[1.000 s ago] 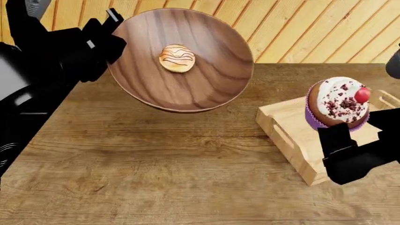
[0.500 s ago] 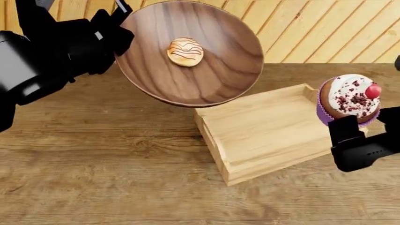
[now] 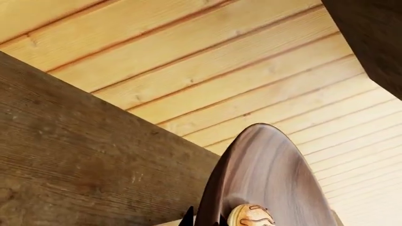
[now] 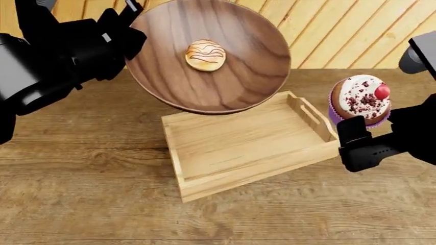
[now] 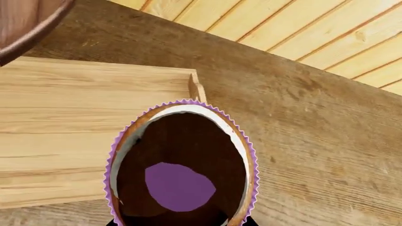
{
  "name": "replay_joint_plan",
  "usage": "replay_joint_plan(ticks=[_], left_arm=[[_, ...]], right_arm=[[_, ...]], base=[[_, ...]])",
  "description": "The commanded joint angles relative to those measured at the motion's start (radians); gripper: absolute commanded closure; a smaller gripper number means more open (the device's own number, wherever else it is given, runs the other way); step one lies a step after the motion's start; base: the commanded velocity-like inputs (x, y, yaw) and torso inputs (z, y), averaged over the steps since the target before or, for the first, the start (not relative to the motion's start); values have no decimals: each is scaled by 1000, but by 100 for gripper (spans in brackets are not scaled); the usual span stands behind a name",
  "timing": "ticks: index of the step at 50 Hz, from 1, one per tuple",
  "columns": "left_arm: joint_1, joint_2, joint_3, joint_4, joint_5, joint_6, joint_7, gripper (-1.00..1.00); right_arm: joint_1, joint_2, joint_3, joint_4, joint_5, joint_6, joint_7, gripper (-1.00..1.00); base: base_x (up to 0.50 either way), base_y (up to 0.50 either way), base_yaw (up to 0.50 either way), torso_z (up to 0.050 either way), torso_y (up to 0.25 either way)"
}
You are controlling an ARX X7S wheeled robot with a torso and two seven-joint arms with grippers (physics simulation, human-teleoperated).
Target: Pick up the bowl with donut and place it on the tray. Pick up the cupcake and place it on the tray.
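Observation:
My left gripper (image 4: 124,31) is shut on the rim of the dark wooden bowl (image 4: 232,71) and holds it tilted in the air above the tray's far left part. The glazed donut (image 4: 205,55) lies inside the bowl; it also shows in the left wrist view (image 3: 251,217) next to the bowl's edge (image 3: 220,188). The pale-wood tray (image 4: 225,143) lies on the table, partly under the bowl. My right gripper (image 4: 354,138) is shut on the cupcake (image 4: 360,99) and holds it just right of the tray's handle end. The right wrist view shows the cupcake beside the tray (image 5: 75,122).
The wooden table (image 4: 81,194) spreads round the tray. A wall of pale wooden planks (image 4: 340,30) stands behind the table's far edge.
The view has shifted, so the tray now shows further left and whole. The cupcake has moved left, and now shows just right of the tray's handle end. The bowl stays held up at about the same place.

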Motion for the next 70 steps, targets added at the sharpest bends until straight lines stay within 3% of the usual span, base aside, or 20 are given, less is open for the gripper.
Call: replay_joint_plan(ticks=[1, 16, 25, 29, 45, 70], left_arm=[[2, -14, -19, 8, 0, 15, 1, 100], [10, -2, -36, 41, -33, 39, -13, 100], [40, 0, -79, 194, -240, 116, -208, 100], [50, 12, -85, 214, -289, 134, -226, 100], [149, -36, -57, 267, -285, 113, -250, 100], [225, -54, -35, 160, -183, 50, -81, 100]], right_arm=[[-18, -28, 21, 27, -75, -7, -45, 100], [-20, -2, 18, 54, -114, -16, -34, 100], [-48, 26, 32, 66, -172, -23, -72, 100], [-69, 32, 40, 70, -209, -37, -98, 100], [-58, 77, 56, 51, -202, -44, -98, 100], [-85, 117, 58, 12, -208, -64, -113, 100]], base=[[0, 0, 0, 0, 0], [283, -42, 0, 1, 1], [0, 0, 0, 0, 1], [0, 0, 0, 0, 0], [0, 0, 0, 0, 1], [0, 0, 0, 0, 0]])
